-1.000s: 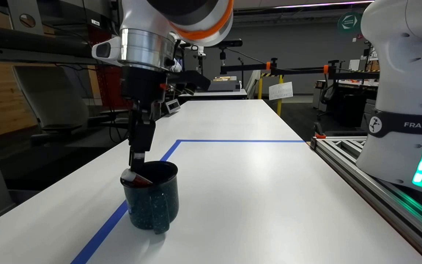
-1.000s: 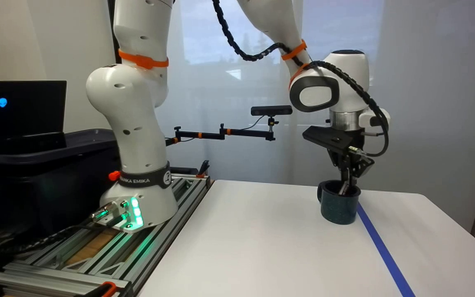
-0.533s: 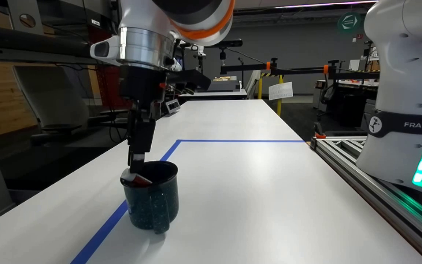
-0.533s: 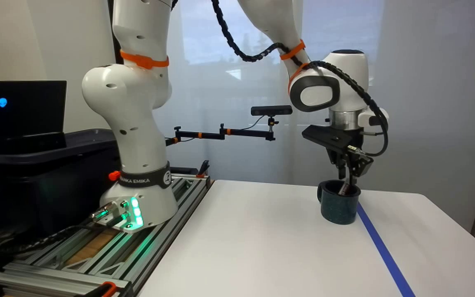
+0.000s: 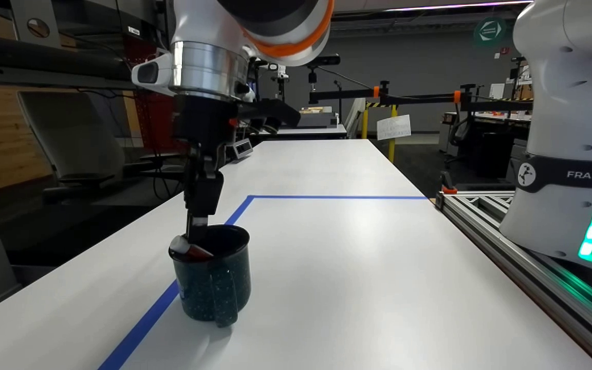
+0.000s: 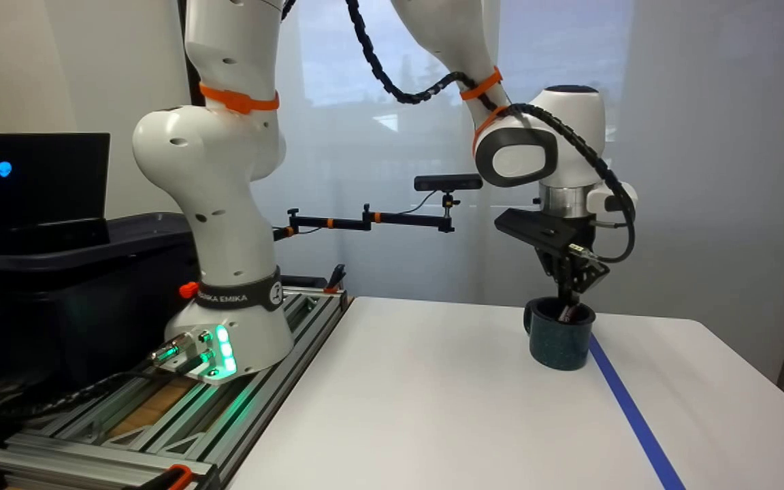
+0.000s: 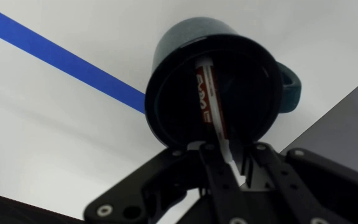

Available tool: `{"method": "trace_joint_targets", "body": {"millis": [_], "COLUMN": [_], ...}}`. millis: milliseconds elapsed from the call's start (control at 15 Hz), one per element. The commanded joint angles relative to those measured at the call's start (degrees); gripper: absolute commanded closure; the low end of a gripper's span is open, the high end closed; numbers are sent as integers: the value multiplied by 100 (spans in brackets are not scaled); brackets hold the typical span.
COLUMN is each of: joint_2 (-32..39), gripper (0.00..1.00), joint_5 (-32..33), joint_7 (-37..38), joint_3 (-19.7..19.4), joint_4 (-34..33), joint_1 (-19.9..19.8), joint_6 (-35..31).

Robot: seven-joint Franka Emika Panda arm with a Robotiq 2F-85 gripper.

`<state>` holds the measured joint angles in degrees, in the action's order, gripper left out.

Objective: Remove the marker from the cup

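Note:
The dark teal cup [image 7: 182, 37] stands upright on the white table, and it shows in both exterior views [image 5: 208, 293] [image 6: 561, 347]. The marker [image 7: 209, 90], dark red with a white stripe and pale end, leans inside it. In both exterior views the marker [image 5: 197, 253] [image 6: 567, 314] slants up to the rim. My gripper [image 7: 222, 133] points down at the cup mouth, also in both exterior views [image 5: 197, 237] [image 6: 568, 298]. Its fingers stand apart on either side of the marker's upper part, with a gap wider than the marker. The near finger hides part of the marker.
Blue tape [image 5: 147, 324] runs on the table under the cup's edge, and also shows in the wrist view [image 7: 61, 60]. The cup's handle [image 7: 291, 88] sticks out to one side. The robot base [image 6: 235, 333] stands on a metal frame beside the table.
My gripper has shifted slightly toward the robot base side and a little lower over the cup. The cup and marker look unmoved.

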<state>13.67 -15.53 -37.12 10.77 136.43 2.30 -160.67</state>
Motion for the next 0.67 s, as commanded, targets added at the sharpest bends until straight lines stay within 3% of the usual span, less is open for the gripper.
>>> {"method": "trace_joint_targets", "body": {"millis": [0, 67, 133, 267, 600], "joint_2": [-36, -7, 19, 54, 112], "gripper": [80, 75, 82, 70, 68], "joint_5": [278, 303, 329, 371, 467], "joint_7": [21, 16, 7, 29, 31], "joint_3": [80, 83, 94, 105, 187], "joint_4": [130, 113, 94, 75, 66], "joint_1": [-180, -208, -233, -249, -241], "joint_6": [-137, -141, -146, -135, -89]}}
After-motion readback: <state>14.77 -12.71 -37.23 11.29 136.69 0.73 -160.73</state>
